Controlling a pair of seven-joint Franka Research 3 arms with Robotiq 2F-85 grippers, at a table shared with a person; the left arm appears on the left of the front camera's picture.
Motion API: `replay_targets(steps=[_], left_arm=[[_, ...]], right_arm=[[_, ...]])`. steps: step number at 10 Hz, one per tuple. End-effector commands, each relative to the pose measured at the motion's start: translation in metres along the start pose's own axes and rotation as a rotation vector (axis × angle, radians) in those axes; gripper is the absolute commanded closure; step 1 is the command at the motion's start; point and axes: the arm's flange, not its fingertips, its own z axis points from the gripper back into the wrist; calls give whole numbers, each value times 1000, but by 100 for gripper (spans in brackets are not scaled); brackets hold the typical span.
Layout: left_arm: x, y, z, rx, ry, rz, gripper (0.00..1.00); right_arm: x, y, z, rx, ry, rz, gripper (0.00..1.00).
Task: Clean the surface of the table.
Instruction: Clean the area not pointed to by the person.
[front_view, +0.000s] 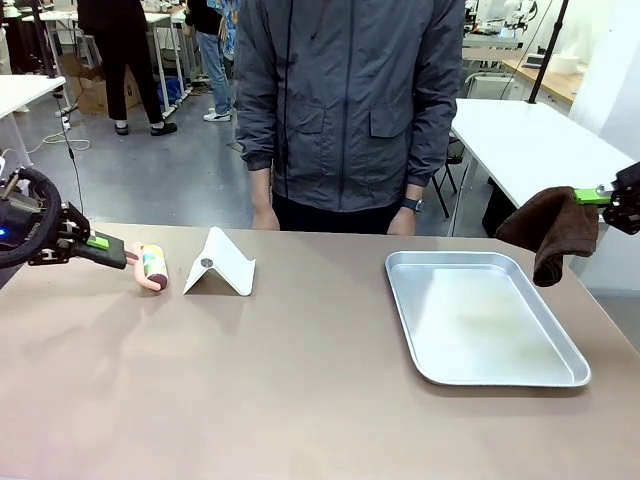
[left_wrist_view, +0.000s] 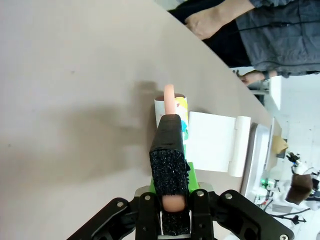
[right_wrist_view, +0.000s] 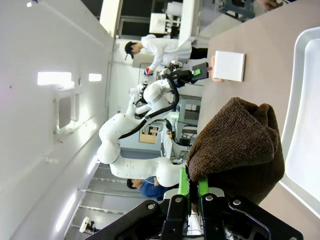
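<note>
One each: tray (front_view: 497, 381), cloth (front_view: 556, 228), roller (front_view: 153, 267), stand (front_view: 224, 268)

table (front_view: 300, 400) matte, smooth | tray (front_view: 480, 320) shiny metal | towel (front_view: 555, 235) fuzzy cloth

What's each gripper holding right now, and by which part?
Left gripper: lint roller, clamped on its black handle. Right gripper: brown cloth, pinched at an upper edge, rest hanging.
</note>
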Motion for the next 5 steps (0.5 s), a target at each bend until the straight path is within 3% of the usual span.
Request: replay_targets(steps=[1,3,5], left_arm=[[-13,-2,8,-207,-19,-65,78],[-34,-12,55,-521,-59,-176,78],[-62,-12,109,-651,-82,-247,78]], right_arm=[[-3,3,2,5,8,11,93],[-3,3,2,5,8,11,93],[-3,3,2,5,8,11,93]])
